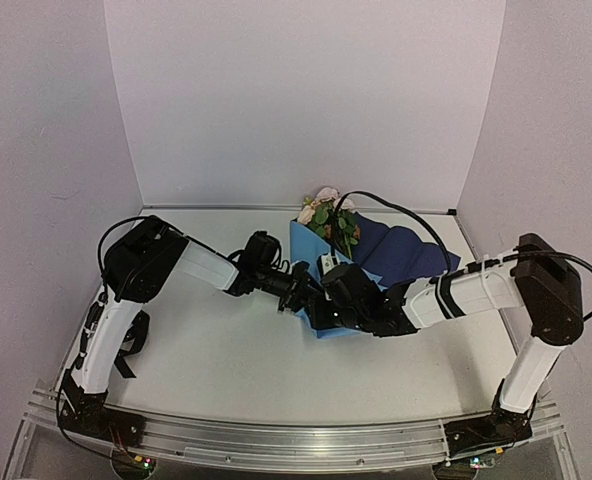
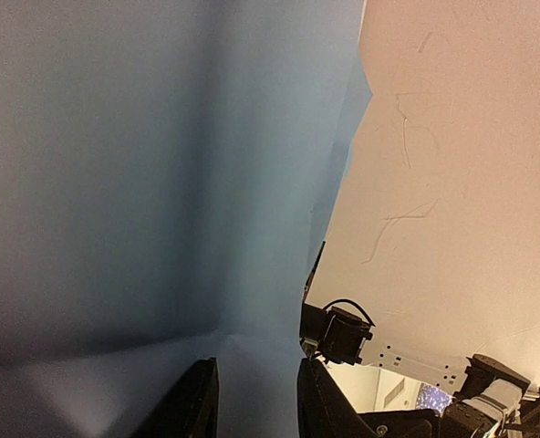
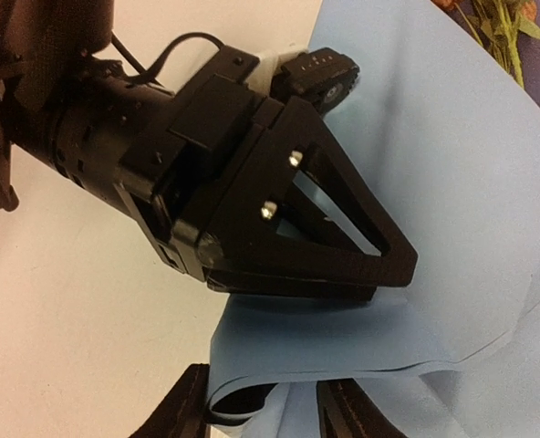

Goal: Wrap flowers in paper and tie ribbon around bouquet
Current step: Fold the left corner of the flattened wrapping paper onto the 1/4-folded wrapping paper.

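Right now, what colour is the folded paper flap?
Light blue; the creased paper flap shows best from the right wrist.

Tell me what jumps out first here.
Both arms meet at mid-table. The left gripper reaches over the near end of the light blue paper, and the right gripper straddles that sheet's curled edge. At the far end, by the back wall, the flowers lie on the paper, whose dark navy face shows on the right.

The paper (image 3: 452,182) is looking matt and creased; the left gripper (image 3: 389,278) is showing matt black plastic with shiny metal screws (image 3: 295,159); the table (image 2: 452,182) is looking smooth, faintly scratched.
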Tool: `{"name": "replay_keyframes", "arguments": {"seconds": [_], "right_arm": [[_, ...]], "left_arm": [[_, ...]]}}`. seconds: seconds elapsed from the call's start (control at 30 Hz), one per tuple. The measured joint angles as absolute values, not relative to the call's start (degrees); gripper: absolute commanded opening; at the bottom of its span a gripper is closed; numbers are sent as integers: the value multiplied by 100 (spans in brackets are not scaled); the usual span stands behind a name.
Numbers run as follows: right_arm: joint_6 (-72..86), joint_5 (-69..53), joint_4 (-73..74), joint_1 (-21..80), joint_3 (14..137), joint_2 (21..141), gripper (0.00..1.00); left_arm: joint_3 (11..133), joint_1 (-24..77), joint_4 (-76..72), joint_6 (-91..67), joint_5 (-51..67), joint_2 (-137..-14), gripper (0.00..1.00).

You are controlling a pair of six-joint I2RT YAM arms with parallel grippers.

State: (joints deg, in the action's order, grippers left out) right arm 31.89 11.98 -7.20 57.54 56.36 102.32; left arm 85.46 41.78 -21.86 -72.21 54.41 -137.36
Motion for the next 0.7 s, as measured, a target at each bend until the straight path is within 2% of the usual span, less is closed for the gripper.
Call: {"name": "replay_keyframes", "arguments": {"seconds": [0.13,0.37,0.7], "right_arm": [[3400,1193,-701,5754,5472,10232,17],[3934,1210,-794,5754,5110,10136,0],[4648,1162,-1446,5659,4571,10003,1]], "left_arm": [[8703,4173,-1998,-7103,5431,-13736,34],[8889,4107,-1660,-6740,5342,-13736,38],[8991,3780,-1341,-6202,5060,-13541,41]]}}
